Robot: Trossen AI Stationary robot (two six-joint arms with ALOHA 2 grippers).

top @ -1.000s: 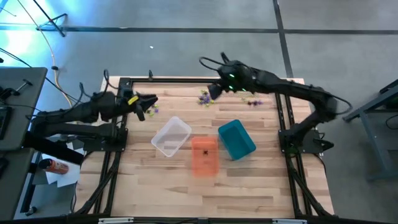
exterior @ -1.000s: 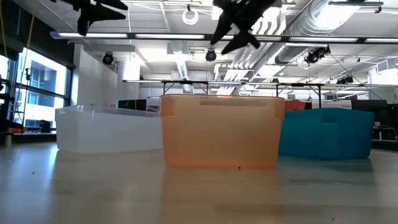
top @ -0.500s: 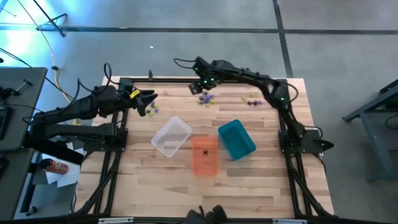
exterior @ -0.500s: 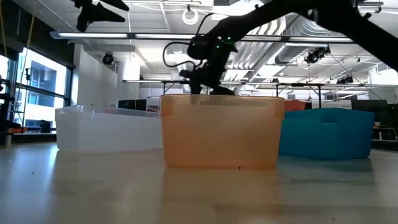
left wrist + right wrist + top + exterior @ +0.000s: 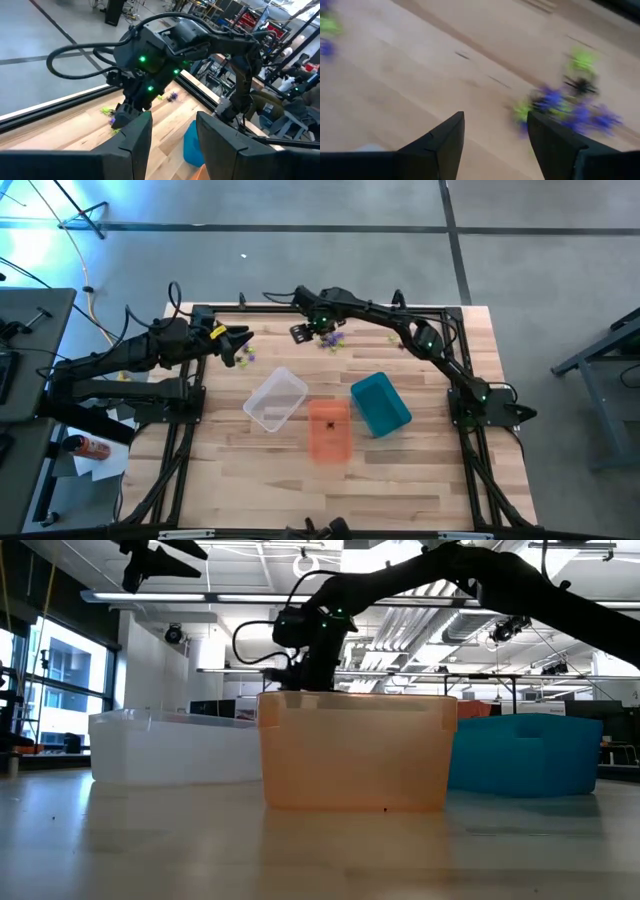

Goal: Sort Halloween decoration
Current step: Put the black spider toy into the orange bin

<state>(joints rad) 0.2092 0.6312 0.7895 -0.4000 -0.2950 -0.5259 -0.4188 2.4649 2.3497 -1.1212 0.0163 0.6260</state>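
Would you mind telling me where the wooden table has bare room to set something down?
The wooden table is bare in front of the clear, orange and teal plastic bins. The far edge is crowded with tiny spiky trinkets beneath the right gripper.

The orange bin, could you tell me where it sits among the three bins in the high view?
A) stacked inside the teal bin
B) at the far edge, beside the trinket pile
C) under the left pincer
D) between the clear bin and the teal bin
D: in the high view the orange bin lies between the clear bin and the teal bin.
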